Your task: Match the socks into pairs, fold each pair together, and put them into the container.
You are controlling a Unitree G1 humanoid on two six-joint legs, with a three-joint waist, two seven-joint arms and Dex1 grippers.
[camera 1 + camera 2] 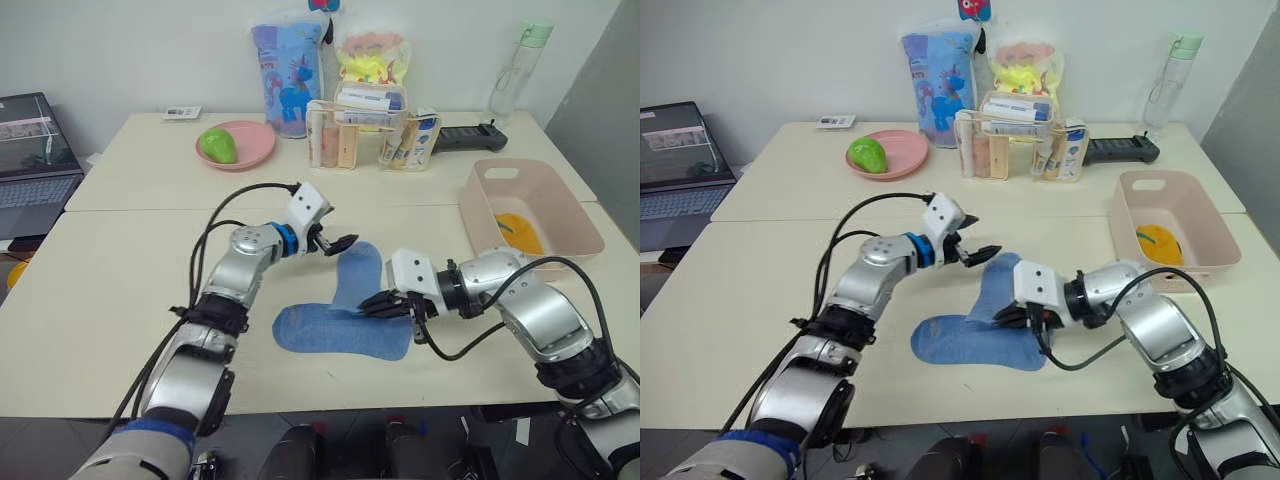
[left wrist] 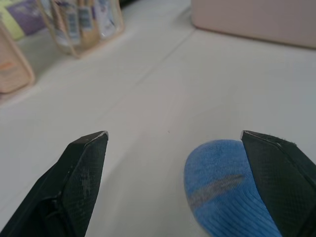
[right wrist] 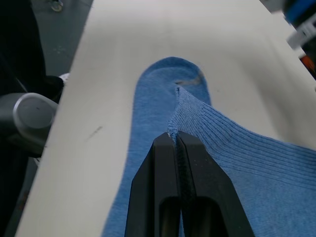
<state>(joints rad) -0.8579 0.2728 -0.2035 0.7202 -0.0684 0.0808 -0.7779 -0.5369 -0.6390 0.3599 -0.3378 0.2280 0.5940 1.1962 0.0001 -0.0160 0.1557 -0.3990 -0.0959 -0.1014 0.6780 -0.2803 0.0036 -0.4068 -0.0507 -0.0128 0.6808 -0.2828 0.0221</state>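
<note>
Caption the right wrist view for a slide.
Right pincer shut on the edge of a light blue sock lying over its mate on the table.

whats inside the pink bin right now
The container holds something mustard yellow on its floor, likely folded socks. Its near wall hides part of the floor, so whether anything else lies in there, such as the navy socks, cannot be seen.

Head pair looks down over the table [image 1: 120, 290] — wrist cameras sit close above it.
</note>
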